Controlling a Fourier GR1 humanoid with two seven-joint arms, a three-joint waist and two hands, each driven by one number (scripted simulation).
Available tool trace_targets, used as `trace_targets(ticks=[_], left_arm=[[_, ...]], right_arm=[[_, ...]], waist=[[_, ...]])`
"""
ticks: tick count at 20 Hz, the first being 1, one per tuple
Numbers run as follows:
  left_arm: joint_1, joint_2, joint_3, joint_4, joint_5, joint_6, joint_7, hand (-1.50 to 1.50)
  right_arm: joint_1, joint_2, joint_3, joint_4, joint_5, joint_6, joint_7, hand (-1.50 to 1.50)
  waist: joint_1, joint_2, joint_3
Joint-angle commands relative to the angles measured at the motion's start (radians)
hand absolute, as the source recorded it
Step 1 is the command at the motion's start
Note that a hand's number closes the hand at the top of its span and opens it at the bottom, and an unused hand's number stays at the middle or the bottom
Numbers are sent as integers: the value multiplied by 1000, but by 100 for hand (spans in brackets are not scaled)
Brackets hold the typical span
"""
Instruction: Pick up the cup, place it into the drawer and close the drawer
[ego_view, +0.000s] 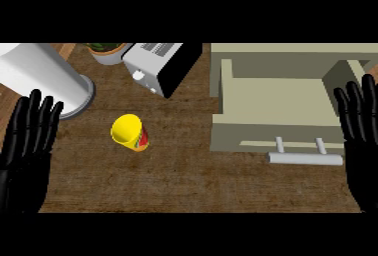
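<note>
Robot hand (28, 135) open beside upright yellow cup (129, 132), mouth up.

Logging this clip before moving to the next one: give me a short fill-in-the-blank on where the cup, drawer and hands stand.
1. The yellow cup stands on the ____, not in the drawer.
2. The drawer with the grey handle is ____.
3. The left hand and right hand both have ____ fingers and hold nothing.
4. The toaster sits just right of the potted ____.

Missing words: counter; open; straight; plant
</note>
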Motion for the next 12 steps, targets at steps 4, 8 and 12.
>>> trace_targets(ticks=[4, 8, 12], left_arm=[[-79, 73, -16, 32, 134, -160, -14, -150], [-104, -2, -55, 85, 335, -181, 119, -150], [-135, 50, 35, 227, 432, -261, 84, -150]], right_arm=[[36, -26, -29, 7, -21, 37, -48, -150], [38, -76, 6, 40, 55, 66, -21, -150], [-25, -105, -25, 78, 36, 87, 15, -150]], waist=[[-53, 10, -38], [-51, 11, -38], [-42, 11, -38]])
